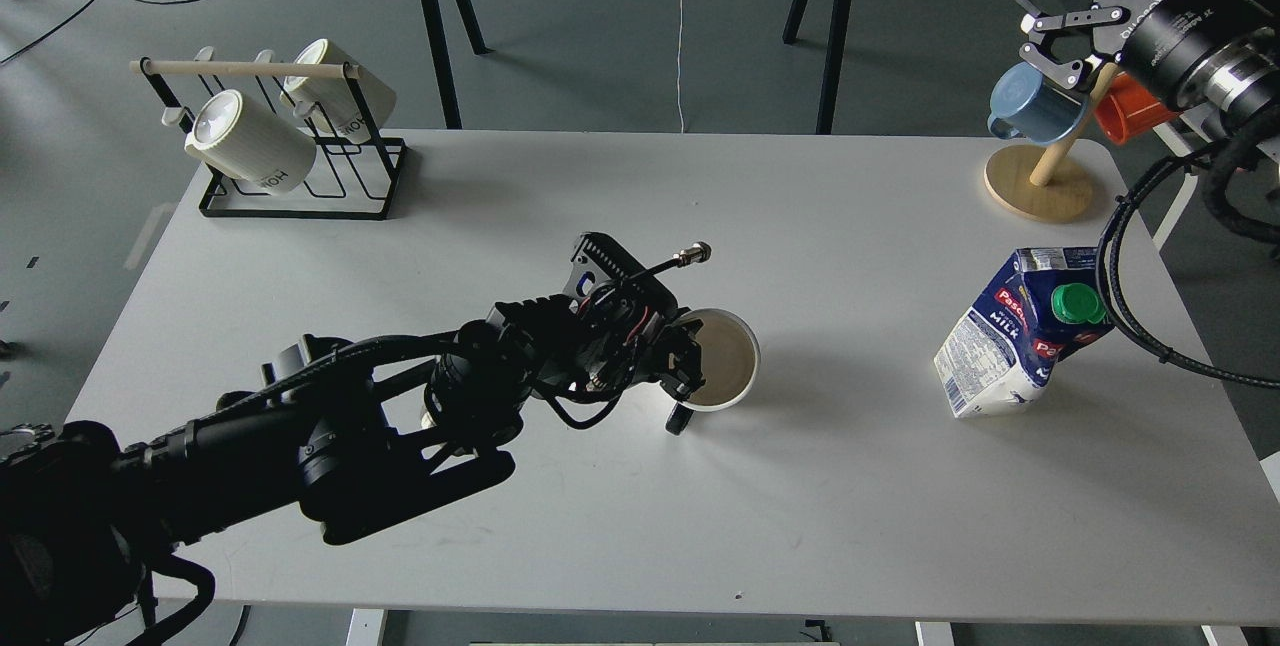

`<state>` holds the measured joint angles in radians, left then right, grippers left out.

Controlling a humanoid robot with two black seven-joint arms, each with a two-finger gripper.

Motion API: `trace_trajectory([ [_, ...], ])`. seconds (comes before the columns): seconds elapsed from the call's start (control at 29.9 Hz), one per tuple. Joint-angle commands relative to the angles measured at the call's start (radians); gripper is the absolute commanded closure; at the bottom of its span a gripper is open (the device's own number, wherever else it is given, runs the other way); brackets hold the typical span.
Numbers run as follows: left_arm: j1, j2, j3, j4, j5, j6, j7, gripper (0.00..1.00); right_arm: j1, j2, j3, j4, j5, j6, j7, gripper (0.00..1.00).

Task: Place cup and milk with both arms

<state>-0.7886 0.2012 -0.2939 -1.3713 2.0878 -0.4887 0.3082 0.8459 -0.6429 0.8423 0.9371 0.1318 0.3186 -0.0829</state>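
Note:
A white cup with a brown inside [722, 358] stands near the middle of the grey table [640, 526]. My left gripper [683, 381] is shut on the cup's left rim, one finger inside and one outside. A blue and white milk carton with a green cap [1020, 328] stands tilted at the right side of the table, untouched. My right gripper [1052, 36] is open and empty, raised at the top right above a blue mug.
A black wire rack [300, 176] with two white mugs stands at the back left. A wooden mug tree [1040, 186] with a blue mug [1030, 108] and an orange mug [1128, 114] stands at the back right. Black cables hang by the carton.

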Motion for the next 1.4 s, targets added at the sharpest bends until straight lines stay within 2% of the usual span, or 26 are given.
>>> trace_trajectory([
  [0.0, -0.001, 0.003, -0.004, 0.0, -0.002, 0.0, -0.001, 0.35, -0.001, 0.003, -0.002, 0.0, 0.0, 0.0, 0.0, 0.02],
  [0.07, -0.004, 0.007, -0.008, -0.002, -0.002, 0.0, -0.001, 0.11, 0.001, 0.006, -0.002, -0.001, 0.0, -0.001, 0.0, 0.02],
  [0.1, -0.006, 0.009, -0.011, -0.003, -0.003, 0.0, -0.001, 0.03, 0.001, 0.006, -0.002, 0.0, 0.0, -0.001, 0.0, 0.02],
  [0.2, -0.008, 0.021, -0.054, -0.008, -0.003, 0.0, -0.003, 0.01, 0.001, 0.006, 0.0, 0.0, 0.0, 0.0, 0.002, 0.02],
  [0.37, -0.008, 0.044, -0.229, -0.011, -0.006, 0.0, -0.011, 0.01, 0.001, 0.0, 0.008, 0.0, 0.0, 0.002, 0.003, 0.02],
  [0.5, -0.004, 0.075, -0.419, -0.015, -0.014, 0.0, -0.018, 0.01, 0.002, -0.006, 0.012, 0.006, 0.002, 0.005, 0.005, 0.02],
  [0.6, 0.002, 0.087, -0.572, -0.015, -0.043, 0.0, -0.049, 0.01, 0.001, -0.026, 0.029, 0.017, 0.003, 0.01, 0.008, 0.02],
  [0.8, 0.063, 0.092, -0.835, 0.035, -0.268, 0.0, -0.073, 0.01, -0.013, -0.063, 0.09, 0.078, 0.014, 0.013, 0.011, 0.02],
  [0.83, 0.077, 0.092, -0.861, 0.056, -0.332, 0.022, -0.081, 0.01, -0.024, -0.069, 0.107, 0.089, 0.015, 0.013, 0.011, 0.02],
  [1.0, 0.132, 0.095, -0.913, 0.096, -0.815, 0.278, -0.112, 0.01, -0.111, -0.115, 0.208, 0.192, 0.019, 0.016, 0.009, 0.02],
  [1.1, 0.163, 0.096, -0.915, 0.101, -1.111, 0.378, -0.129, 0.01, -0.209, -0.152, 0.297, 0.281, 0.026, 0.016, 0.006, 0.02],
  [1.17, 0.178, 0.095, -0.915, 0.103, -1.227, 0.41, -0.173, 0.01, -0.289, -0.168, 0.355, 0.317, 0.049, 0.026, 0.003, 0.02],
  [1.27, 0.196, 0.092, -0.915, 0.121, -1.317, 0.417, -0.234, 0.01, -0.398, -0.198, 0.423, 0.331, 0.084, 0.077, 0.002, 0.02],
  [1.37, 0.198, 0.081, -0.922, 0.172, -1.387, 0.412, -0.244, 0.01, -0.487, -0.239, 0.468, 0.333, 0.135, 0.108, 0.002, 0.02],
])
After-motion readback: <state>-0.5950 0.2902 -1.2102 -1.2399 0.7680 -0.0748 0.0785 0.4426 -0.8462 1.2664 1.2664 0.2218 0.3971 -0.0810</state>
